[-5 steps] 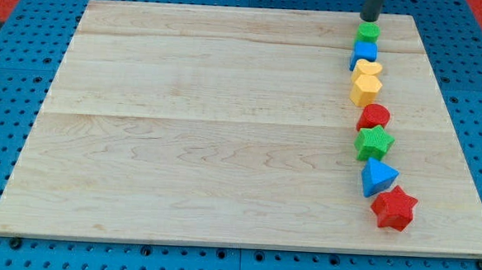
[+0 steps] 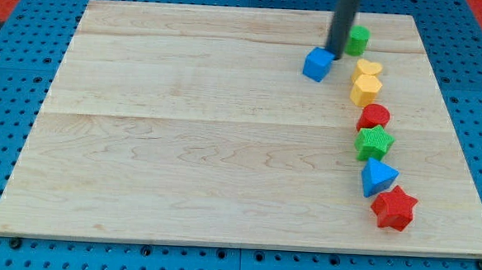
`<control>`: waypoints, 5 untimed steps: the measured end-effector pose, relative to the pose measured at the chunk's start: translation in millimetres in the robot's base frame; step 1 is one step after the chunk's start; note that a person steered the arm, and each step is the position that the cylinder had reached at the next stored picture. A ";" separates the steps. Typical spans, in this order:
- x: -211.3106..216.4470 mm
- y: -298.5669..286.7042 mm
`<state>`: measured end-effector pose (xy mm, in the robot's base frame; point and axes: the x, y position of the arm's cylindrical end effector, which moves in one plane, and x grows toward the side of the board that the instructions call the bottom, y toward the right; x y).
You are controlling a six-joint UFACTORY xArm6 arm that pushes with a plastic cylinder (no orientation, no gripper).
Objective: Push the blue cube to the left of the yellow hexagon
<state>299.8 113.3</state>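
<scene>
The blue cube (image 2: 317, 64) lies near the view's top right, left of the column of blocks. My tip (image 2: 335, 55) stands right next to the cube's right side, between it and the green cylinder (image 2: 358, 39). The yellow hexagon (image 2: 365, 91) lies to the lower right of the cube, with a yellow heart (image 2: 368, 69) touching its top side.
Below the hexagon a column runs down the view's right: a red cylinder (image 2: 374, 117), a green star (image 2: 374, 143), a blue triangle (image 2: 378, 176) and a red star (image 2: 394, 208). The wooden board (image 2: 183, 132) lies on a blue pegboard.
The rod has come down from the top edge to the left of the green cylinder. The blue cube has slid left, out of the column. The green cylinder shifted slightly.
</scene>
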 end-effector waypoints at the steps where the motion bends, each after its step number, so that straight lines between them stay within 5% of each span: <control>1: 0.0 -15.2; 3: 1.7 -2.8; 5: 37.2 -79.7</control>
<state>337.0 33.6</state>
